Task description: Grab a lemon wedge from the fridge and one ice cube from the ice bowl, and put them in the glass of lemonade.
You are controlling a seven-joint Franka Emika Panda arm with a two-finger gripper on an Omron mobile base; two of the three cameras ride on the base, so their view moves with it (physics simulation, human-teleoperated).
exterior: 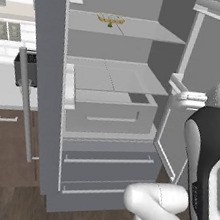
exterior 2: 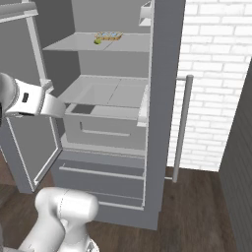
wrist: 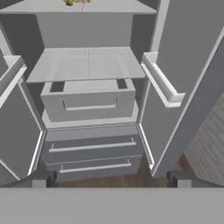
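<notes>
1. Gripper [wrist: 112, 181] nearest the hand camera: fingers [wrist: 41, 179] spread wide, holding nothing, aimed at the open fridge [exterior: 106, 111] interior.
2. Both fridge doors swung out; right door [exterior: 200, 97] stands just beside the arm's forearm [exterior: 204, 163].
3. Lemon wedge [exterior 2: 97, 42] up on the top shelf [exterior: 145, 31], far back, sitting by a small plate [exterior: 111, 18]; well above the current gripper line.
4. Below that: glass shelf [wrist: 87, 63], pulled-out crisper drawer [wrist: 89, 103], two lower drawers [exterior: 108, 160].
5. Risks: long upward reach could clip the right door bin [wrist: 159, 83] or the shelf edge. Wedge tiny and close to the plate, so likely to get nudged or pinched off-centre and dropped inside.
6. Ice cube and lemonade steps not yet started.
</notes>
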